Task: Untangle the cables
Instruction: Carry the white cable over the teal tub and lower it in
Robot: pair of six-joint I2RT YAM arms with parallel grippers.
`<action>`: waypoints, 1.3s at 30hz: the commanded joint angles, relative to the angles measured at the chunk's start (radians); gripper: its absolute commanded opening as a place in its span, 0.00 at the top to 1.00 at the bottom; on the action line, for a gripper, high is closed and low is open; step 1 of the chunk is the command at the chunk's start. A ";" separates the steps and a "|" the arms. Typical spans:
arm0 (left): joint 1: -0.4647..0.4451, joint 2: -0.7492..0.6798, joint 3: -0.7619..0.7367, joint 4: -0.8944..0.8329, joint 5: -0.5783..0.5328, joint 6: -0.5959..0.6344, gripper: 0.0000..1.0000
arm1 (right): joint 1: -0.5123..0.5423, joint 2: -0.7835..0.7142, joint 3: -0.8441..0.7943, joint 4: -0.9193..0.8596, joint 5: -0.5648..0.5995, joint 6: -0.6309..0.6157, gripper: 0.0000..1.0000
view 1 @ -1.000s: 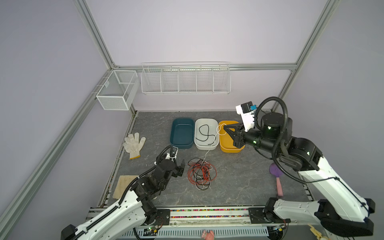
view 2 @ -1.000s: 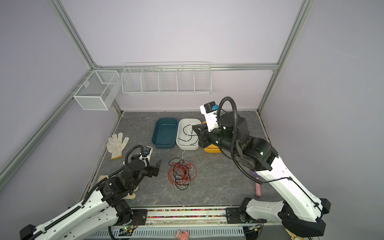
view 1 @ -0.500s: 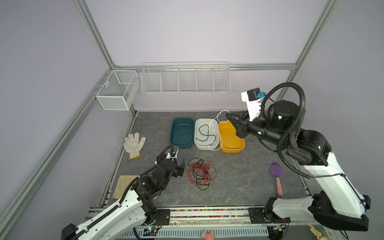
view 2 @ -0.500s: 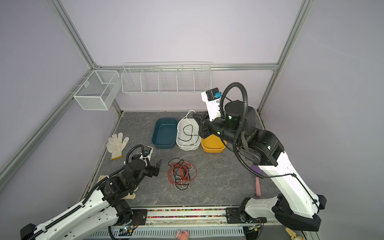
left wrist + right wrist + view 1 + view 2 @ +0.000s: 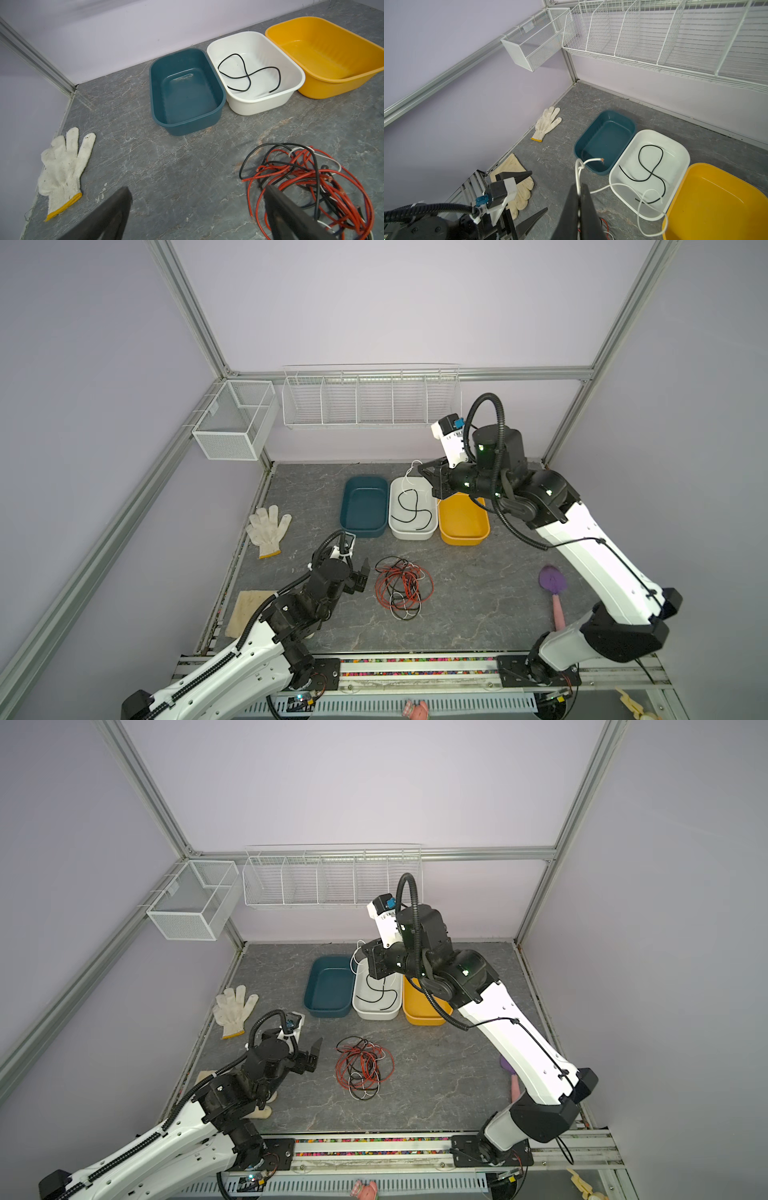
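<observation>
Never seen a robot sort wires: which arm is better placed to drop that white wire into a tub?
The right. The right gripper is shut on the white wire, up above the tubs. The left gripper is open, low beside the tangle, short of the tubs.

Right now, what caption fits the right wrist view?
Shut right end effector holds a white cable trailing over the white tub.
</observation>
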 commanded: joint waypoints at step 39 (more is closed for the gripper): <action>-0.003 -0.023 0.003 0.019 -0.033 0.042 0.01 | -0.060 0.876 0.575 0.025 -0.145 -0.056 0.94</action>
